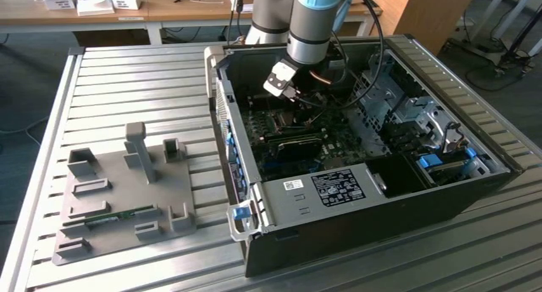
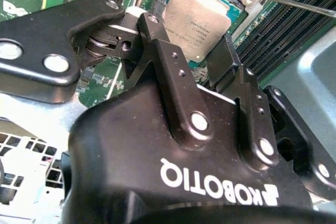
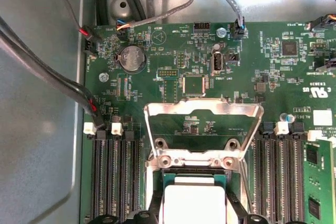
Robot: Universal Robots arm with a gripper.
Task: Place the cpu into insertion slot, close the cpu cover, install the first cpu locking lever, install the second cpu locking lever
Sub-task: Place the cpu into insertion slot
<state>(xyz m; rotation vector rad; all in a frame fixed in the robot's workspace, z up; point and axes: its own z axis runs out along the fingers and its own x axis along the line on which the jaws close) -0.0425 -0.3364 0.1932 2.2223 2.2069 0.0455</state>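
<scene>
A slatted metal worktop [image 1: 127, 82] carries an open computer case [image 1: 364, 203]; inside, the pincer [image 2: 184, 32] hangs close over the cpu [image 3: 193, 203], which lies in the motherboard's socket; whether it grips or stands wide, I cannot tell; the cpu cover [image 3: 203, 107] stands raised at the socket's edge.

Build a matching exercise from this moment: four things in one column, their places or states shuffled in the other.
1. cpu
2. cpu cover
3. gripper
4. grey fixture plate

A. swung up, open
B. on the slatted table, at the exterior view's left of the computer case
C. lying flat on the motherboard, silvery top up
D. inside the computer case, just above the cpu

Pairs: 1-C, 2-A, 3-D, 4-B
</scene>
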